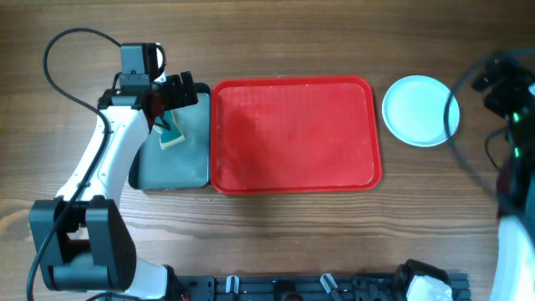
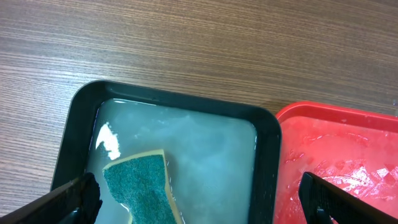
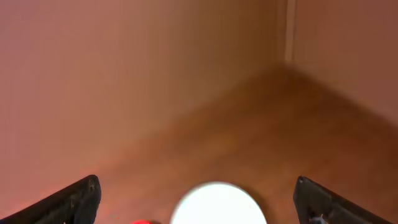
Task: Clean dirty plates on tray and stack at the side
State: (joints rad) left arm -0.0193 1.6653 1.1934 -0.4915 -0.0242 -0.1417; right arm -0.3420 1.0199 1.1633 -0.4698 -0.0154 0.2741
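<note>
Pale aqua, round and raised at the rim, the plates (image 1: pixel 420 110) sit on the wood (image 1: pixel 334 234) just right of the red tray (image 1: pixel 292 134), whose floor shines wet. I cannot count the stack from above. My left gripper (image 2: pixel 199 190) hangs with fingers spread over the black tray (image 2: pixel 267 162) and sponge (image 2: pixel 140 186). The right gripper (image 3: pixel 198 186) is also spread, in a blurred view.

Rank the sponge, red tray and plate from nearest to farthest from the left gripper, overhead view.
1. Sponge, right under the left gripper, in the black tray.
2. Red tray, beside it, mid-table.
3. Plate, far right, beyond the red tray.
</note>
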